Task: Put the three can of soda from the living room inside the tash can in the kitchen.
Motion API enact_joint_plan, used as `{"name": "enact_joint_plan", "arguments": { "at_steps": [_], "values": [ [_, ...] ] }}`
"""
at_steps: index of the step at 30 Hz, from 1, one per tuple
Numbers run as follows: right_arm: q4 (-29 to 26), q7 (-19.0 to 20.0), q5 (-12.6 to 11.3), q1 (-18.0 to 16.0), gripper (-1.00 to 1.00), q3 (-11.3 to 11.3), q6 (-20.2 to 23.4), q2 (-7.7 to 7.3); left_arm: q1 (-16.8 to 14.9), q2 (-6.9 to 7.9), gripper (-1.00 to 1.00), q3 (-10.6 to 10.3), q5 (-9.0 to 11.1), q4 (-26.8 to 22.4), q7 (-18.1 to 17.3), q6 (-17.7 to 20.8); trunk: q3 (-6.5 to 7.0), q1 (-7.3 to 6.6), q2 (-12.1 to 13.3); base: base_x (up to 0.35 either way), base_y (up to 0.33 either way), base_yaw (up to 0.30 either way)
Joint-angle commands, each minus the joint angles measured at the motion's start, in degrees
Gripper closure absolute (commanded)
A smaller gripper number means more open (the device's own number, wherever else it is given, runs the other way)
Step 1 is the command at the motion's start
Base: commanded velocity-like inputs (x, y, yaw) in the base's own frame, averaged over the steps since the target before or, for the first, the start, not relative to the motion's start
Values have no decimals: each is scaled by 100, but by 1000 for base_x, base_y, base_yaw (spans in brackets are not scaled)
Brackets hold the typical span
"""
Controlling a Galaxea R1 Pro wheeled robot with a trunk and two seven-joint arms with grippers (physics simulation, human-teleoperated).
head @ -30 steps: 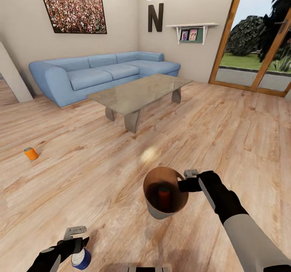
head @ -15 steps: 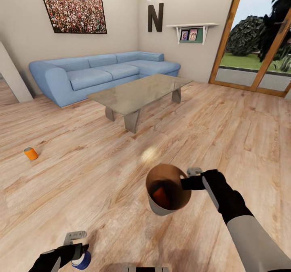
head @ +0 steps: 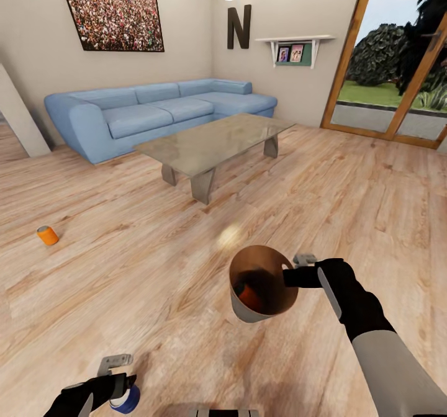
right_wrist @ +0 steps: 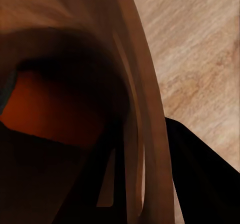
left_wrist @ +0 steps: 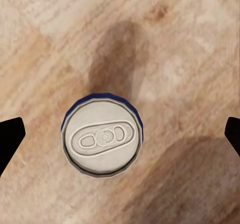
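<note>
Trash can [head: 248, 311] is held off the wood floor [head: 347, 181] by the right gripper [head: 290, 277], pinched on its rim, mouth tilted toward the camera. An orange-red can [head: 247, 294] is seen lying inside it against the copper-brown wall; in the right wrist view the same can [right_wrist: 47, 111] shows deep in the bin's interior [right_wrist: 132, 84]. A dark blue can [head: 126, 399] is seen upright at the left gripper [head: 118, 385]; from the left wrist view its silver top [left_wrist: 102, 136] sits between the spread black fingertips [left_wrist: 10, 139], not touched by them. Another orange can [head: 47, 235] lies on the floor well apart, left of the glass coffee table [head: 211, 141]. The blue sofa [head: 155, 110] is set behind the table.
</note>
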Motion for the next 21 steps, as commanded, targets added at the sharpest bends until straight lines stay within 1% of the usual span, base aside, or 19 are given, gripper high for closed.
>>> {"name": "enact_joint_plan", "arguments": {
  "at_steps": [1,3,10,20,21],
  "values": [
    [-6,-27,-109,-1,100,-1,17,1,0,2,-100,0,1,-4,0,-2,1,-1,0,0,0,0],
    [-10,-26,-109,-1,100,-11,17,2,1,2,-100,0,4,-9,1,-7,1,-1,0,44,61,0],
    [-13,-26,-107,0,100,-9,17,10,1,1,-100,0,12,-12,1,-10,1,-1,0,56,171,0],
    [-13,-26,-101,22,100,-10,17,14,1,0,-100,0,15,-16,13,-16,1,-1,0,4,25,0],
    [-13,-26,-101,25,100,-10,17,14,1,0,-100,2,15,-15,21,-17,-22,2,-2,0,2,0]
  ]
}}
